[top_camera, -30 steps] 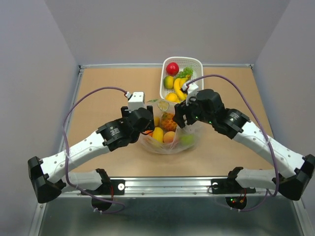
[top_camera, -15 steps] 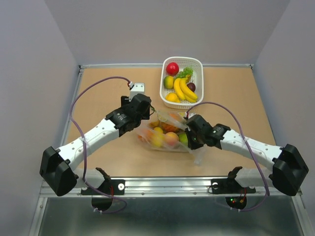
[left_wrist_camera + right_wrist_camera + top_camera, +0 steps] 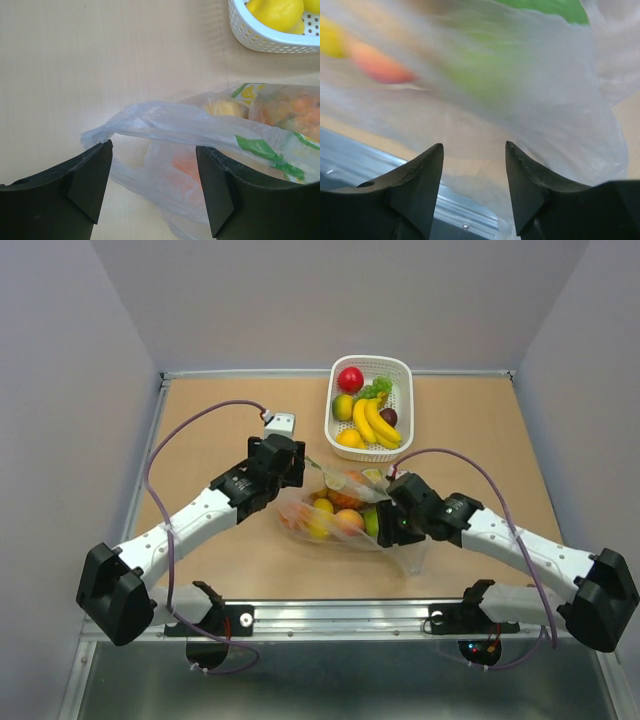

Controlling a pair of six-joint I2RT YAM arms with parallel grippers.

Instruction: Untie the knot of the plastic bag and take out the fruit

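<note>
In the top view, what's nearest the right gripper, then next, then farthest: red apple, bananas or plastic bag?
1. plastic bag, right at the right gripper.
2. bananas, in the basket's middle.
3. red apple, at the basket's far end.

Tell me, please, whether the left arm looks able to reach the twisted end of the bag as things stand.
Probably yes: the left gripper is open and the twisted end of the bag is raised off the table right at its fingertips, with nothing between.
</note>
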